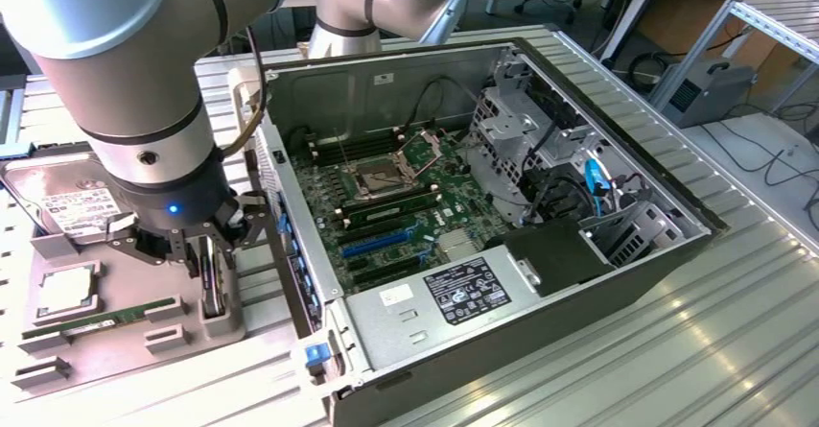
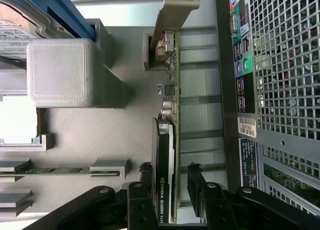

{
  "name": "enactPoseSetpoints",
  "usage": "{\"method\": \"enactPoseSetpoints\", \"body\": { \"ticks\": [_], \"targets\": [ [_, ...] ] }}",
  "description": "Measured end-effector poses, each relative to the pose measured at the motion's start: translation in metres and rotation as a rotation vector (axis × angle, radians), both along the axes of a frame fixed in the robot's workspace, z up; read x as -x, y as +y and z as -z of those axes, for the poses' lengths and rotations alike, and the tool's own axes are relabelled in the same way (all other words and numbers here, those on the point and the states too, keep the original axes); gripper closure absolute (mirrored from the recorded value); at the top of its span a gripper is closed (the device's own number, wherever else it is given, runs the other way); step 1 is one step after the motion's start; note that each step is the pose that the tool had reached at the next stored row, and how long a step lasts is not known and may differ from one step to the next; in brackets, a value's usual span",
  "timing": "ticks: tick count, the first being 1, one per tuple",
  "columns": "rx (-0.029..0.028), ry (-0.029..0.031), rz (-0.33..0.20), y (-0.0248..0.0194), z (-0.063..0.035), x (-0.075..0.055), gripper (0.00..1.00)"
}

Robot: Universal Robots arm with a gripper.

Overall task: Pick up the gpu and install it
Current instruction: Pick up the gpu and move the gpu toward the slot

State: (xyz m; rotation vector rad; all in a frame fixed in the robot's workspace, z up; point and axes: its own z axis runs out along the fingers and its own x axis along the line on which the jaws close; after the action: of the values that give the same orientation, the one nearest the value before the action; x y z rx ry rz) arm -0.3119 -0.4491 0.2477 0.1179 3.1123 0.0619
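One claw: the black two-fingered claw point(image 2: 170, 177) on the grey robot arm point(image 1: 128, 82) stood released, one finger on each side of the gpu, not clenched on it.
Gpu: the thin black expansion card point(image 2: 165, 140) with a silvery metal bracket point(image 2: 175, 9) at one end stood on its edge in the grey plastic holder point(image 1: 192, 326).
Holder: it sat on the ribbed metal tabletop point(image 1: 716, 331), toward the edge at the exterior view's left, just beside the open black computer case point(image 1: 512, 206).
Memory stick: a long green one point(image 1: 103, 320) lay in the same holder.
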Motion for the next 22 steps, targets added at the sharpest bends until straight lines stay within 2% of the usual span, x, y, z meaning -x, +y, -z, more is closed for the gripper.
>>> {"method": "enactPoseSetpoints", "body": {
  "ticks": [22],
  "targets": [
    [0.0000, 0.0000, 0.000, 0.0000, 0.0064, 0.0000, 0.58]
  ]
}}
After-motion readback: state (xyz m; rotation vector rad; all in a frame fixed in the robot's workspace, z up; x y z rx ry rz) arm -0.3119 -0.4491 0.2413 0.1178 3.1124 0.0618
